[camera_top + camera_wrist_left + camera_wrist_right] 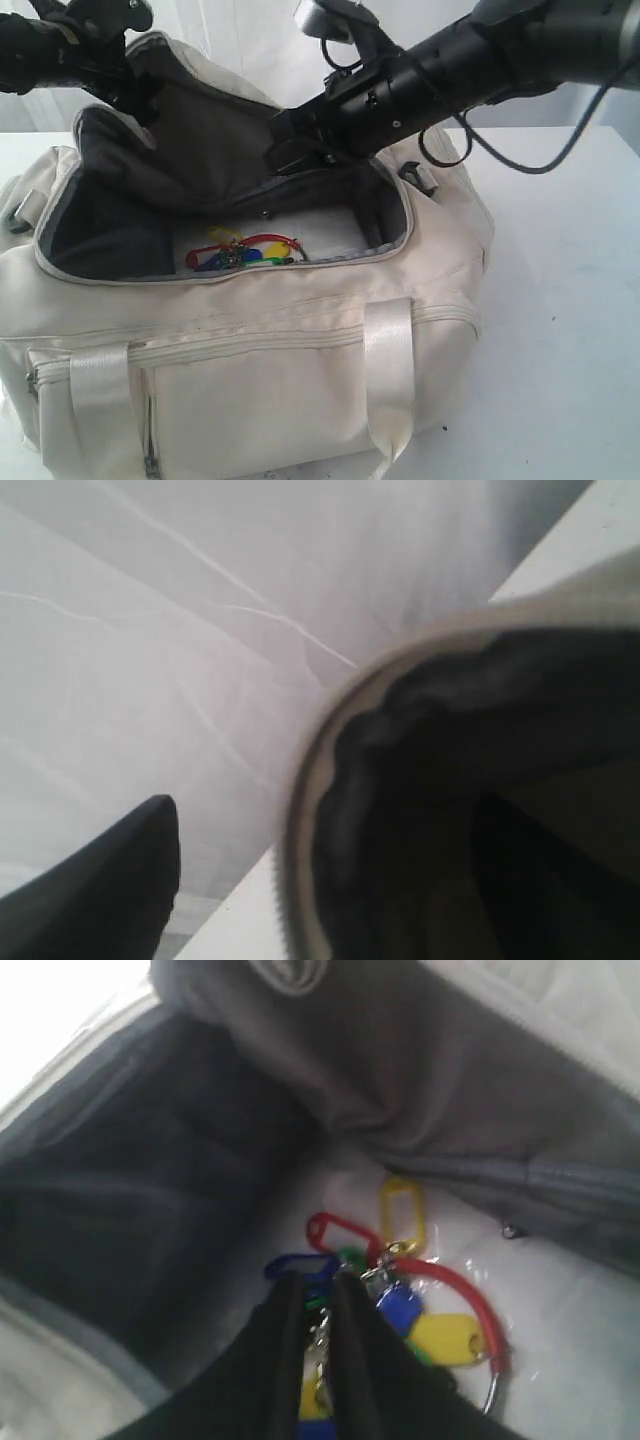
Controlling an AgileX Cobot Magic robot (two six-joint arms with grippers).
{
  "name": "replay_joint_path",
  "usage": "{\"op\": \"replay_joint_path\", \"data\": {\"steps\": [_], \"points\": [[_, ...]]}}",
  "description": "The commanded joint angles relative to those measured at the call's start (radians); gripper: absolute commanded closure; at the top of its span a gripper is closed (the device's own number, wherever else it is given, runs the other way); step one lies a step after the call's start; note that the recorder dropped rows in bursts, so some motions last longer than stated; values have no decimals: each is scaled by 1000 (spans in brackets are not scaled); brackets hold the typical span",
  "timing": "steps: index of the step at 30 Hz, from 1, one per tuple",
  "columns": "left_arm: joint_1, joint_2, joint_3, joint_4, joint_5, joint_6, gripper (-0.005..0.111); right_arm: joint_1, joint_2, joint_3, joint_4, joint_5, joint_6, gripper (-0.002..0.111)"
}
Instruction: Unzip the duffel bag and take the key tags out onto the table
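Satin webbing handles (390,370) shine on the cream fabric duffel bag (250,400) on the white table (560,300). Glossy plastic key tags (245,252) lie on its pale floor. My right gripper (318,1290) slants down above them, fingers almost together. My left gripper (125,85) is at the raised dark-lined flap (190,170); it is open.

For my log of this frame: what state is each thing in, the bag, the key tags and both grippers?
duffel bag: main zip open, top flap thrown back, dark lining showing.
key tags: bunched together, lying on the bag's floor, not yet taken out.
left gripper: up at the raised flap; open.
right gripper: by the raised flap, above the bag's opening, fingers nearly together; grip unclear.
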Motion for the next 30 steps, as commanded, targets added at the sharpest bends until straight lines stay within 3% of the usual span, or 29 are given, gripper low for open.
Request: {"op": "replay_joint_path", "data": {"steps": [1,8,16,30], "points": [[-45,-30,-6,-3,78,-6,26,3,125,-87,97,-45,-84,99],[-85,-72,-6,4,199,59,26,3,257,-246,115,-273,-77,99],[-85,-156,-6,4,186,157,26,-1,286,-298,113,-459,-77,99],[-85,-227,-6,4,342,157,26,-74,286,-298,48,-507,-30,99]]}}
